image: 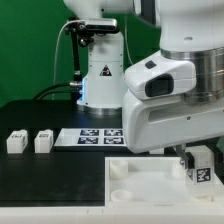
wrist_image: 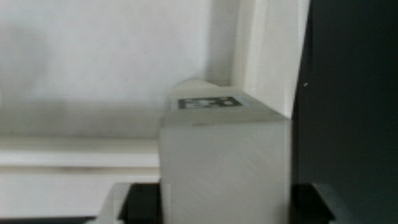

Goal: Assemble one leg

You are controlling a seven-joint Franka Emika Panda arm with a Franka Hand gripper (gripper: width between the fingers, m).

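Observation:
My gripper point(image: 200, 172) is shut on a leg point(image: 200, 175), a white stubby block with a black-and-white tag, and holds it upright over the large white square tray-like piece point(image: 135, 185) near its right side. In the wrist view the held leg point(wrist_image: 221, 150) fills the middle between my two dark fingers point(wrist_image: 139, 203), with the white tray piece point(wrist_image: 89, 80) behind it. Two more legs point(image: 17, 142) point(image: 43, 142) lie side by side on the black table at the exterior view's left.
The marker board point(image: 95, 136) lies flat on the table behind the tray piece. The robot's base point(image: 100, 75) stands at the back. The table's front edge runs just below the tray piece.

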